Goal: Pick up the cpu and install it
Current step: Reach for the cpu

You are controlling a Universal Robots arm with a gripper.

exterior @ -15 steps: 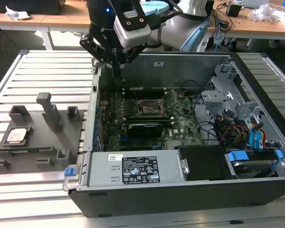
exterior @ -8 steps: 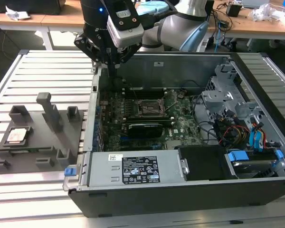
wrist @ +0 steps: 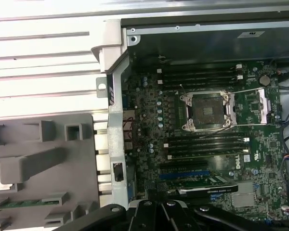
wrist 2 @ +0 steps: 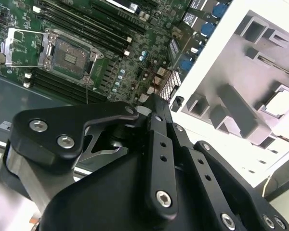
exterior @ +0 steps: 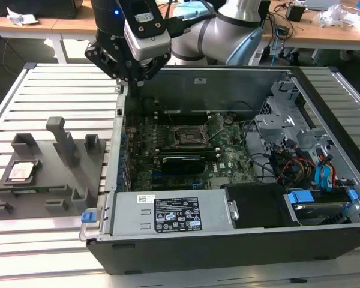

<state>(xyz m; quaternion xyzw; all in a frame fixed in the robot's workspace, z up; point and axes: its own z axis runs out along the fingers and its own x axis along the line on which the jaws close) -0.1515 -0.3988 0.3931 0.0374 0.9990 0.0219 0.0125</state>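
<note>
In the exterior view you see the gripper (exterior: 132,79) clenched on nothing above the computer case's (exterior: 228,252) far corner. The cpu (exterior: 21,172) lies flat near the grey holder's (exterior: 54,180) edge on the exterior view's left.

In the second wrist view the cpu (wrist 2: 282,103) sits in its holder recess, well apart from the socket (wrist 2: 70,57).

In the first wrist view the socket's (wrist: 205,110) frame stands swung open.

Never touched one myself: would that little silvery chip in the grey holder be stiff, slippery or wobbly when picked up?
The cpu looks thin and flat with a metal top, so probably stiff and light. That smooth top may be slippery. Lying flat in the grey holder, it seems unlikely to roll or tip.
</note>
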